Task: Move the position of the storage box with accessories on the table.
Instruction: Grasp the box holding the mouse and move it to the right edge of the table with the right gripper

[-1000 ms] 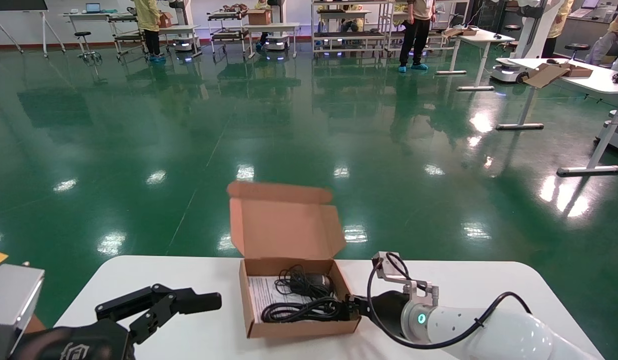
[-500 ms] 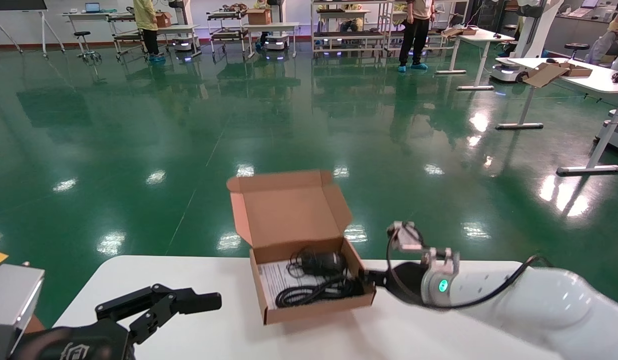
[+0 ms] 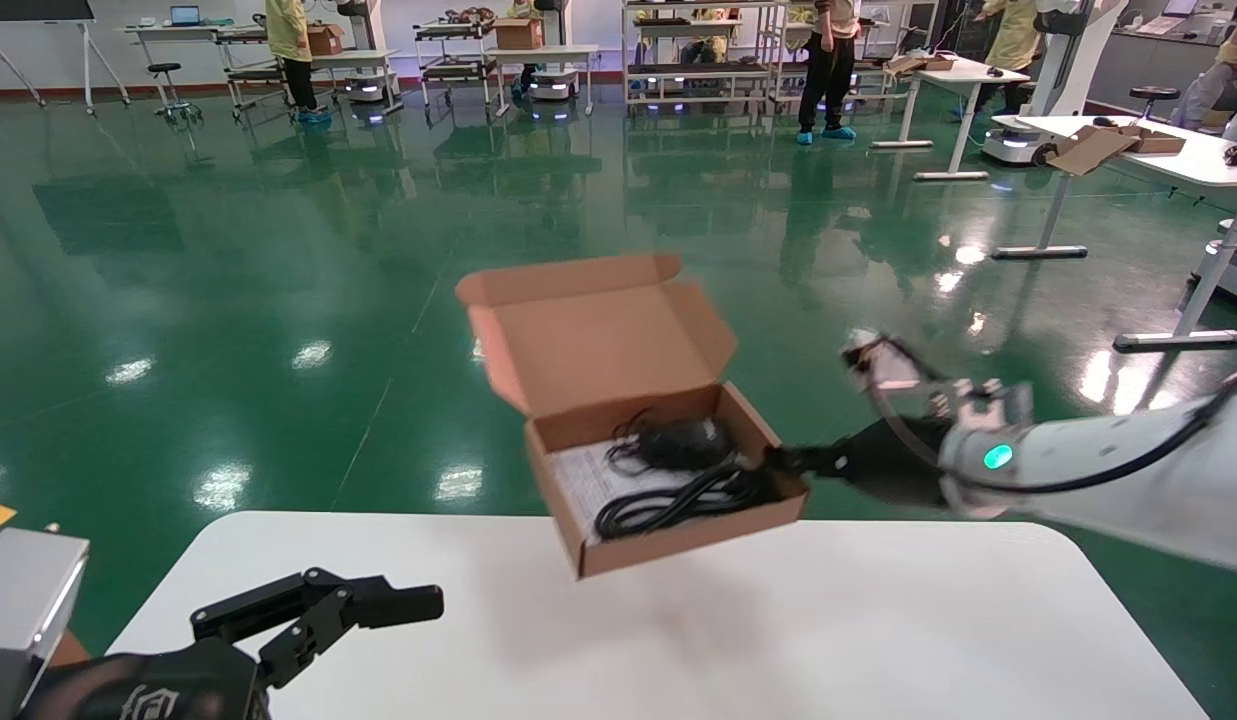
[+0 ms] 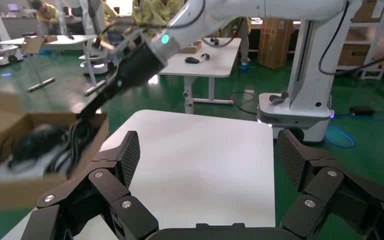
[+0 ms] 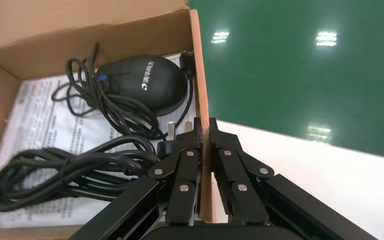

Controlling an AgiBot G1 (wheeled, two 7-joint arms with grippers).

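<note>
The right gripper [image 5: 205,132] is clenching the thin right side wall of the storage box [image 3: 668,500], one finger inside the wall and one outside, as the right wrist view shows. In the head view this gripper [image 3: 784,462] sits right of centre, with its white arm running off to the right edge. The storage box is hanging in the air at the centre of the frame, tilted, its lid flap standing open toward the upper middle, its base overlapping the far edge of the table [image 3: 878,640] in the view. The accessories [image 3: 678,478], black coiled cables and a rounded black device on a white printed sheet, are lying inside the box.

A second earlier the box was resting flat on the table; half a second earlier it was sitting farther back and skewed, apparently just off the surface. Now it is plainly airborne, higher and farther to the right. The carry appears to be well under way, with the set-down yet to come.

The left gripper [image 3: 318,610] is waiting at the lower left, fingers spread and holding nothing, in the same place as before.
</note>
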